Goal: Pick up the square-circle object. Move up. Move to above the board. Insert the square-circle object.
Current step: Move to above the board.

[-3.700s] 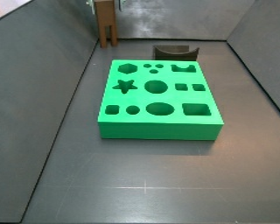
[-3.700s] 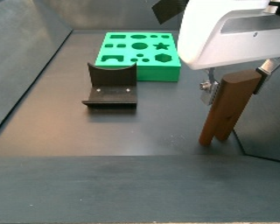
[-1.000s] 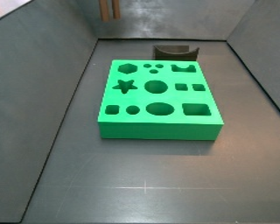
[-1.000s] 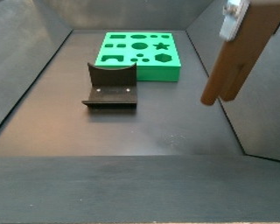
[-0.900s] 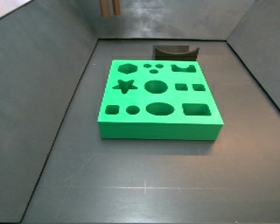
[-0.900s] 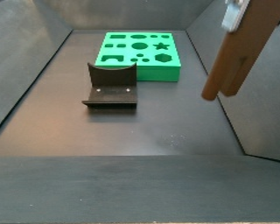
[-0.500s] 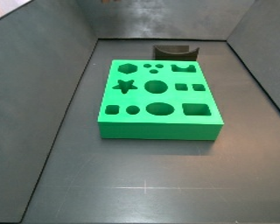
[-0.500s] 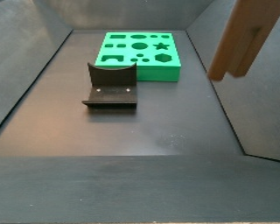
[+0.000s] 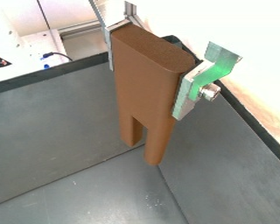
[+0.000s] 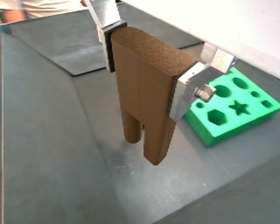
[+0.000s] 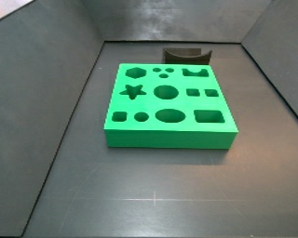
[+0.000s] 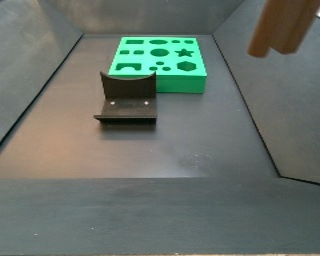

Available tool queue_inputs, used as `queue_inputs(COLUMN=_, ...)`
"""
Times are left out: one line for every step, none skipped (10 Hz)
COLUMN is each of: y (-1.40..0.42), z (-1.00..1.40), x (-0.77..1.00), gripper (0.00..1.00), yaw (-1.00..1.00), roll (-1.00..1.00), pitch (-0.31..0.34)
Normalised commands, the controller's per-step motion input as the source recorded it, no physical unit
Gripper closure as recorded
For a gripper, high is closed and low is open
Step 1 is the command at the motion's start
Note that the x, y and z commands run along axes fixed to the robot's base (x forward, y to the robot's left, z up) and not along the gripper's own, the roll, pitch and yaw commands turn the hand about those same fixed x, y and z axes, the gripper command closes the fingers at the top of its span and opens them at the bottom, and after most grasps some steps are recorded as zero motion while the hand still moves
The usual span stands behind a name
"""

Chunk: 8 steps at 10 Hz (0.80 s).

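My gripper (image 9: 150, 72) is shut on the square-circle object (image 9: 147, 87), a tall brown block with two prong-like legs pointing down; both wrist views show it clamped between the silver fingers (image 10: 192, 87). It hangs high above the dark floor. In a side view only its lower end (image 12: 280, 27) shows at the upper right edge; the gripper itself is out of frame there. The board (image 11: 167, 104), a bright green slab with many cut-out holes, lies flat on the floor in both side views (image 12: 160, 61) and shows partly in a wrist view (image 10: 231, 107), off to the side of the block.
A dark curved block with a concave top (image 12: 127, 96) lies on the floor near the board; it also shows behind the board in a side view (image 11: 185, 55). Grey walls (image 11: 64, 84) enclose the floor on all sides.
The gripper has risen with the square-circle object: the block has climbed out of one side view entirely and only its lower end is left in the other. The board and the dark block have not moved.
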Motion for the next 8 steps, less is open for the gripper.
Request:
queue_inputs(y=-1.0, z=0.01, x=0.24, gripper=1.0, yaw=-1.0, roll=0.11, pitch=0.299)
queue_inputs(y=-1.0, z=0.02, x=0.24, gripper=1.0, yaw=-1.0, roll=0.12, pitch=0.313)
queue_inputs(y=-1.0, z=0.02, x=0.24, gripper=1.0, yaw=-0.94, roll=0.05, pitch=0.296)
queue_inputs(y=-1.0, z=0.02, x=0.25, gripper=1.0, yaw=-0.58, roll=0.01, pitch=0.226)
queue_inputs(y=-1.0, z=0.02, x=0.26, gripper=1.0, yaw=-0.34, roll=-0.03, pitch=0.185)
queue_inputs(y=-1.0, z=0.02, x=0.26, gripper=1.0, yaw=-0.18, roll=-0.05, pitch=0.163)
queue_inputs(y=-1.0, z=0.02, x=0.27, gripper=1.0, yaw=-0.06, roll=-0.03, pitch=0.145)
queue_inputs(y=-1.0, z=0.02, x=0.27, gripper=1.0, yaw=-0.04, roll=-0.02, pitch=0.133)
